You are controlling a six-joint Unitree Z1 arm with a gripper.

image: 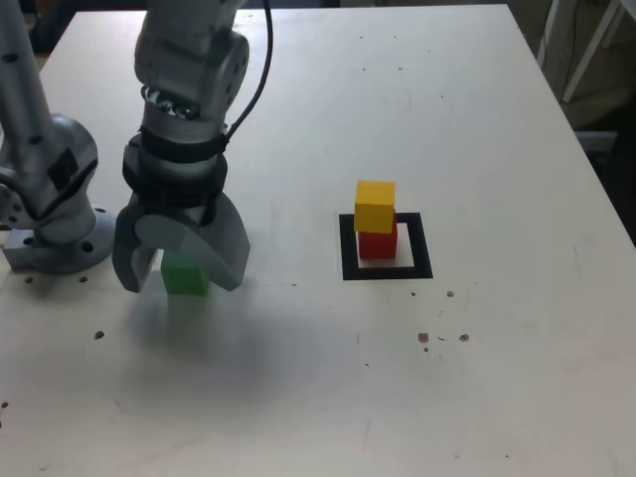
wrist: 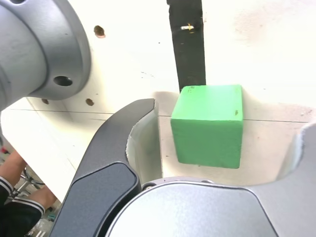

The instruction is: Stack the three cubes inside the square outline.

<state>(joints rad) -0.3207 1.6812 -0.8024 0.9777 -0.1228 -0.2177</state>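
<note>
Wrist view: matte, sharp-edged green cube [wrist: 208, 126] btwn curved end effector [wrist: 217, 143] jaws.

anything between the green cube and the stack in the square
Nothing visible. The table is bare between the green cube, sitting between the open jaws of the gripper, and the yellow cube on the red cube.

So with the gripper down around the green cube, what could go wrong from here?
1. The gripper is open, with gaps showing beside the green cube; an off-centre close could push or twist it.
2. The yellow cube sits skewed on the red cube, so the stack may topple when the green one is added.
3. The red cube sits near the left edge of the square outline, leaving little margin if it gets bumped.
</note>
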